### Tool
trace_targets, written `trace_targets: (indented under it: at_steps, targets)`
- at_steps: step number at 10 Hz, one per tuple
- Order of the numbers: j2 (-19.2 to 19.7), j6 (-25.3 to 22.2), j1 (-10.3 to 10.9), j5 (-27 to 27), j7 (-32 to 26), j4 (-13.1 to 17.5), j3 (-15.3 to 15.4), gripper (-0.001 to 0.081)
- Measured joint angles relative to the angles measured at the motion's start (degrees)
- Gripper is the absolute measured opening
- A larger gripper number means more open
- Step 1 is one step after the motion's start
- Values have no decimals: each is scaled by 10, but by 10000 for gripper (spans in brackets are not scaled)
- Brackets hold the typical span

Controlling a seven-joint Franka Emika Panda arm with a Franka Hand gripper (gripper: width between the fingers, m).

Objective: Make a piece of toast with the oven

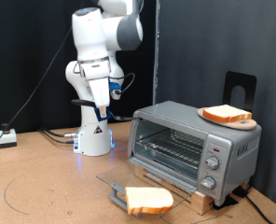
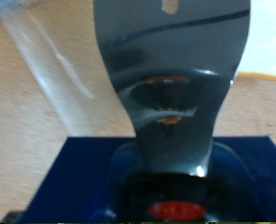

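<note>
The silver oven stands on the table at the exterior view's right. Its glass door hangs open and the wire rack shows inside. One piece of toast lies on a wooden plate on top of the oven. A second, alike slice lies on the oven's open glass door, by its grey handle. My gripper hangs folded against the arm's own base, far from both slices. The wrist view shows a grey metal spatula blade close up; no fingers show.
The white arm base stands on the table. A black stand rises behind the oven. A small box with cables lies at the exterior view's left. A thin ring is marked on the brown table.
</note>
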Motion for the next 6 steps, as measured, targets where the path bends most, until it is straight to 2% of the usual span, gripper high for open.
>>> trace_targets:
  at_steps: [2,3,6]
  targets:
    - [51,129,-11,-3,9,-2,20,396]
    - [74,180,-30,-26,38,-1,41,396]
    - [144,251,-98,-115,127,26,97,396]
